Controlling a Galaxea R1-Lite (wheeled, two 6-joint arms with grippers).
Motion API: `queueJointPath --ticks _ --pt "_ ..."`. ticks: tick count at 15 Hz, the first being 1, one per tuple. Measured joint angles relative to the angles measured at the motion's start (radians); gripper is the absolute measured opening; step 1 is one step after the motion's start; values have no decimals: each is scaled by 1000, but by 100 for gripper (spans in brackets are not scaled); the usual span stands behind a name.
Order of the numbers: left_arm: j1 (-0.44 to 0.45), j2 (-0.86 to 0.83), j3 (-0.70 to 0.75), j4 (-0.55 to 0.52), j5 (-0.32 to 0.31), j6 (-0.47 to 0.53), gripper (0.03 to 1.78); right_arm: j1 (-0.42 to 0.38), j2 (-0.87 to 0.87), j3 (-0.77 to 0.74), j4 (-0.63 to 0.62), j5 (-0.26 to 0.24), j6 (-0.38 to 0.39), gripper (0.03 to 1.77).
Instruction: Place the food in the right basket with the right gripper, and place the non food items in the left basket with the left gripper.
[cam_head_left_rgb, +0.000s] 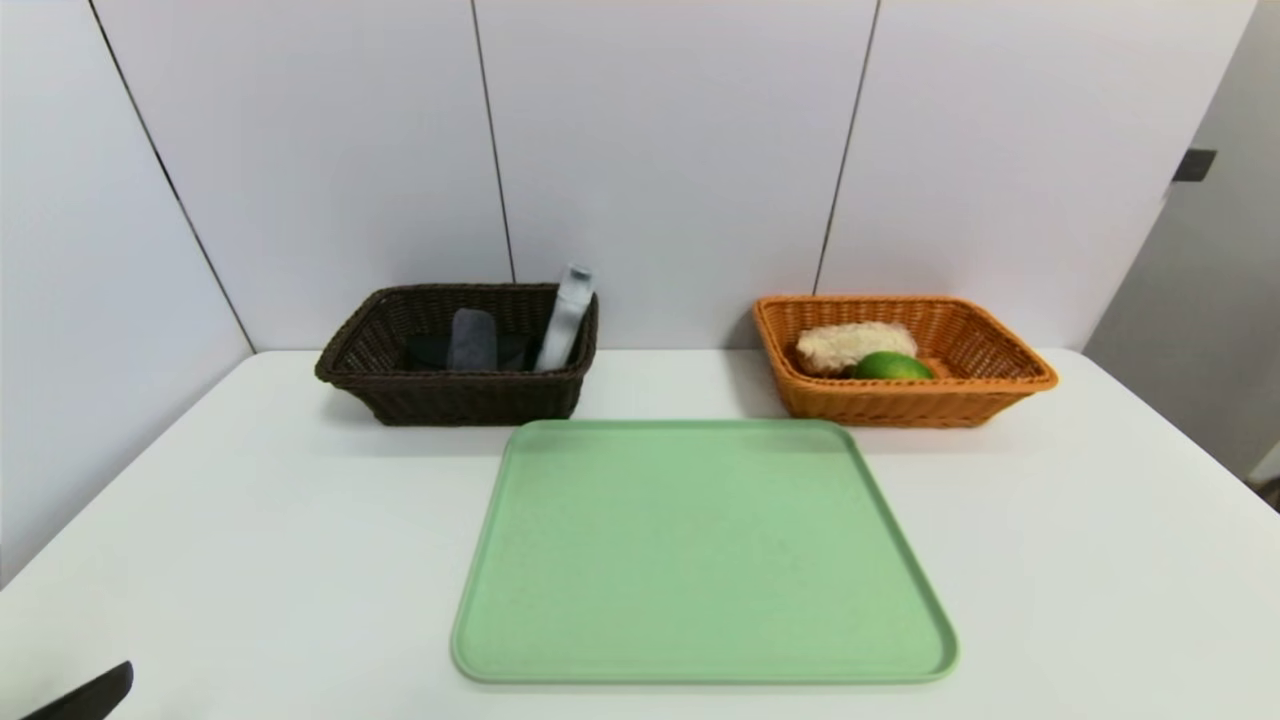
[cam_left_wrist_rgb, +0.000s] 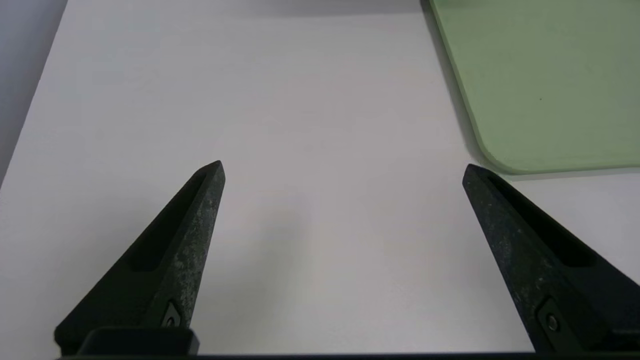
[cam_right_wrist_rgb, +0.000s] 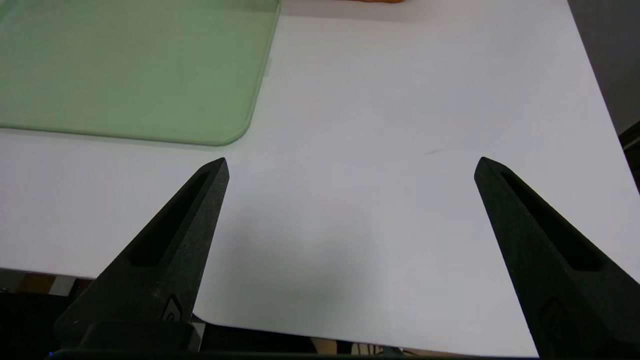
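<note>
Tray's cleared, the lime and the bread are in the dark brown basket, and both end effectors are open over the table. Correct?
Not quite. The head view shows the lime and bread in the orange basket, not the dark brown basket. The tray is cleared, and the left end effector and right end effector are open.

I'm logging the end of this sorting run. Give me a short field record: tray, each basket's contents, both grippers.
tray: green tray, centre of the table, nothing on it
left basket: dark brown basket holding a grey pad and a grey-white tube leaning on its wall
right basket: orange basket holding a lime and a pale bread-like piece
left gripper: left gripper, jaws open, empty, over bare table beside the tray
right gripper: right gripper, jaws open, empty, near the table's front edge
</note>
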Motion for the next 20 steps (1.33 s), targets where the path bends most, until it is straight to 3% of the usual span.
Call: queueJointPath --ticks 7,11,14,16,19,20 --pt "34 -204 164 -1 1 12 169 -45 -181 106 24 53 -33 170" --pt "43 -318 247 -3 4 78 169 -44 -264 142 20 56 -39 170" --pt "50 -376 316 -53 11 71 169 -41 -349 217 -10 41 -48 170" --pt "51 -400 376 -144 14 52 169 -41 -379 302 -108 -7 -49 170" --pt "51 -432 471 -343 36 52 169 -40 -396 494 -394 -56 -64 170" --pt "51 -439 480 -360 37 53 169 -40 -399 570 -505 -59 -82 170"
